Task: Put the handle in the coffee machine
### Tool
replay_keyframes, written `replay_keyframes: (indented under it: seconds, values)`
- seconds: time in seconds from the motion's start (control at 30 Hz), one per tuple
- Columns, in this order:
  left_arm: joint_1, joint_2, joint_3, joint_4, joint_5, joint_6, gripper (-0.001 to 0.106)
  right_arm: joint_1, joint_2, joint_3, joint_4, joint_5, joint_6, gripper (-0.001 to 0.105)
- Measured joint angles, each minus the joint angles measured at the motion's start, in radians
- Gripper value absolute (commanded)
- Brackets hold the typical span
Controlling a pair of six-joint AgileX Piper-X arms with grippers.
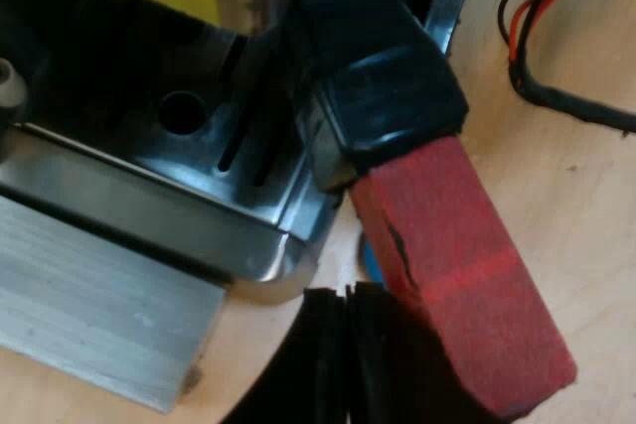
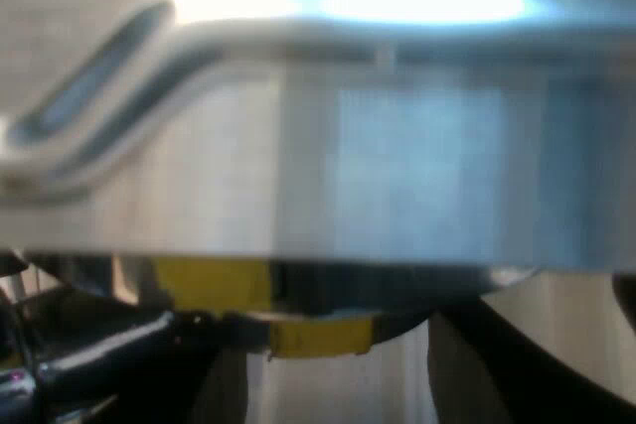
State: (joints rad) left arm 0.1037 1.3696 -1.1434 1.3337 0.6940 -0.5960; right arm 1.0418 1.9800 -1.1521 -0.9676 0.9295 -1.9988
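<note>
Left gripper (image 1: 346, 310) fingers look pressed together, holding nothing, against the handle (image 1: 462, 275) at the espresso machine (image 1: 149, 215) front. Push sideways steadily until locked; don't slip off.

Pale wooden table (image 1: 566, 215) here, and the espresso machine (image 1: 248, 235) sits right on it, its shiny rounded base corner down on the wood. Tight beside that base a brushed metal block (image 1: 89, 305) lies flat on the table, and just by the corner there's a sliver of something blue (image 1: 366, 257), too hidden to name. Farther off, a loop of black and red cable (image 1: 542, 96) lies on bare wood.
</note>
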Motion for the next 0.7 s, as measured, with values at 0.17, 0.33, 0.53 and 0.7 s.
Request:
replay_keyframes:
  seconds: [0.17,0.33,0.53,0.7]
  values:
    - [0.000,0.000,0.000,0.003,0.021,-0.046,0.001,0.006,0.000,0.007,-0.008,0.000,-0.026,0.046]
    - [-0.029,0.000,0.000,0.021,0.030,-0.125,0.000,0.011,0.000,0.012,-0.017,0.018,-0.027,0.046]
    - [-0.039,0.000,0.000,0.030,0.048,-0.186,0.000,0.019,0.000,0.036,-0.055,0.015,-0.020,0.046]
    - [-0.039,0.000,0.003,0.046,0.070,-0.192,0.000,0.034,-0.036,0.106,-0.080,-0.032,-0.020,0.046]
